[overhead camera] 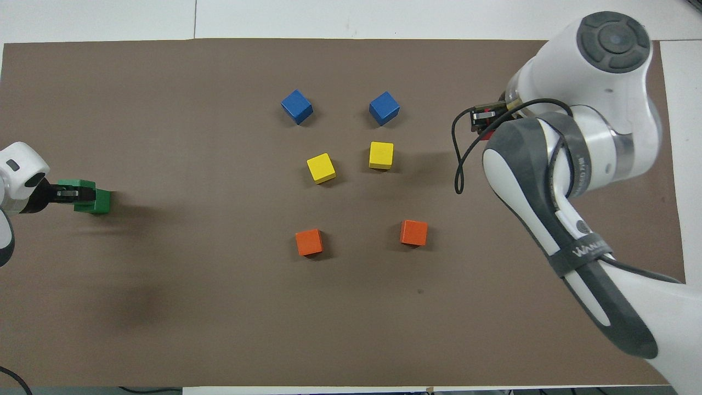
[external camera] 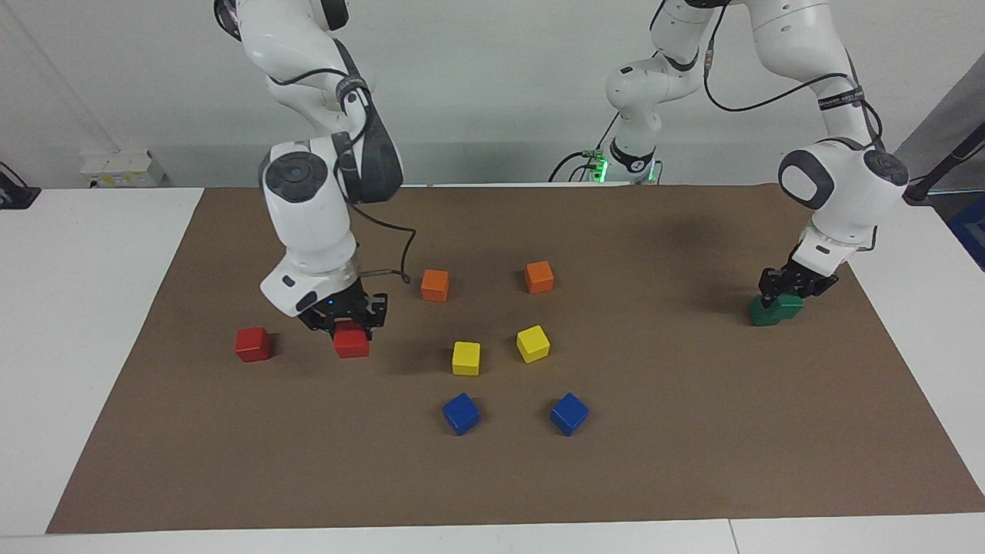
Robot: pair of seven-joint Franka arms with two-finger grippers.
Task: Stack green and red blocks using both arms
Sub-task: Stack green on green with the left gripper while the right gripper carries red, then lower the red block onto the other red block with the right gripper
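The brown mat [external camera: 692, 462] covers most of the white table [external camera: 85, 308] and carries every cube loose on its surface except the red and the green one in the grippers; no bin, tray or box holds any of them.

Nearest the robots lie the two orange cubes [external camera: 435, 285] [external camera: 539, 277], side by side and well apart, midway between the arms.

The left gripper [external camera: 781, 296] is low at the left arm's end of the mat, on the two green blocks. These sit touching each other, one [external camera: 786, 305] under the fingers and the other [external camera: 762, 312] just beneath it. In the overhead view the gripper [overhead camera: 68, 193] has its fingers either side of the upper green block [overhead camera: 74, 186], the second block [overhead camera: 101, 200] beneath it. The fingers look closed onto that block, which appears to rest on top of the other green block.

The right gripper [external camera: 344, 317] is raised over the right arm's end of the mat, its fingers straddling the top of a red block [external camera: 352, 342] and grasping it; the block is well above the mat. From overhead only a sliver of red [overhead camera: 485, 131] shows beneath the arm. The other red block [external camera: 253, 344] lies free on the mat, closer to the mat's edge, with a clear gap between the two.

Farther out are two yellow cubes [external camera: 465, 358] [external camera: 532, 343], near each other, and farthest from the robots the two blue cubes [external camera: 461, 413] [external camera: 569, 413].
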